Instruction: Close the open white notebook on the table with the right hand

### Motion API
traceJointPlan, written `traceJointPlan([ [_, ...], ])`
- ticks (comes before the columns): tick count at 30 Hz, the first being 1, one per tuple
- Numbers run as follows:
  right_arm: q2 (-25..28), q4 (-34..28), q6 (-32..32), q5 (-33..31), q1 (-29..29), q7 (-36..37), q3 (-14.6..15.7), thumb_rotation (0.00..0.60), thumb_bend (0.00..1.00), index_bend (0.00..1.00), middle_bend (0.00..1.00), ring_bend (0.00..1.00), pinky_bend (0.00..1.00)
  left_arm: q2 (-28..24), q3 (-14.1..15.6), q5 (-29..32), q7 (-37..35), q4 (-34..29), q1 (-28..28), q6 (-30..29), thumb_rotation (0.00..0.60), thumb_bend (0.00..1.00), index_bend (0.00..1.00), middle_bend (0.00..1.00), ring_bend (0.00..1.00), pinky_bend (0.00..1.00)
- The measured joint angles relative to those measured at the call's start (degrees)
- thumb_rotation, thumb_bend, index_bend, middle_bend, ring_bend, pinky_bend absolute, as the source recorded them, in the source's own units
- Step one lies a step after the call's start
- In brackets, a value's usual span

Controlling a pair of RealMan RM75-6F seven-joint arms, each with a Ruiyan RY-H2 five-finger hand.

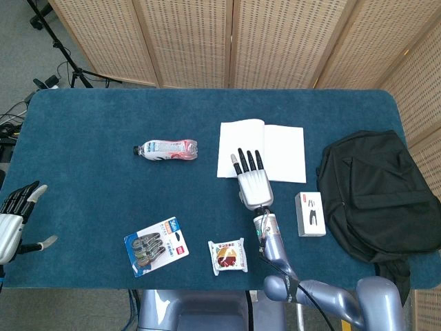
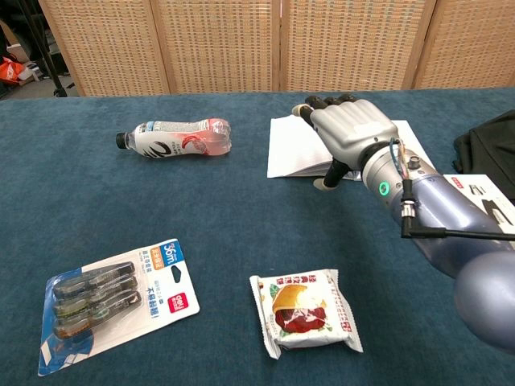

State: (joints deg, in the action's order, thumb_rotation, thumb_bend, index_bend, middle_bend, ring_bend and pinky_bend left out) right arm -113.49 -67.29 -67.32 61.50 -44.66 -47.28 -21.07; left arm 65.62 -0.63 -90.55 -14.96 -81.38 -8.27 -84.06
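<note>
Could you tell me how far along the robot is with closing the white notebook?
Done: the right hand has reached the notebook, its fingers spread over the near edge of the left page. In hand: it appears to be positioning for a page; whether it touches the paper cannot be told. Left: the notebook lies fully open and flat, so the closing itself is not yet begun. The left hand sits idle at the table's near left edge.

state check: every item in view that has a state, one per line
white notebook: open, lying flat
right hand: fingers extended over the notebook's near edge, holding nothing
left hand: open, at the table's left edge
bottle: lying on its side, capped
backpack: slumped flat
snack packet: sealed, lying flat
</note>
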Motion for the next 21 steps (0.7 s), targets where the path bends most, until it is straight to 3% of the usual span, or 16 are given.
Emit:
traceJointPlan([
  [21,-3.48,13.75,6.86,-3.08,-5.54,4.64,-2.14,0.600,0.26,0.00,0.00,0.00,0.00,0.92,0.23,1.09,-0.14,1.25,-1.34,3.27,0.553,0.07,0.00,0.00,0.00,0.08],
])
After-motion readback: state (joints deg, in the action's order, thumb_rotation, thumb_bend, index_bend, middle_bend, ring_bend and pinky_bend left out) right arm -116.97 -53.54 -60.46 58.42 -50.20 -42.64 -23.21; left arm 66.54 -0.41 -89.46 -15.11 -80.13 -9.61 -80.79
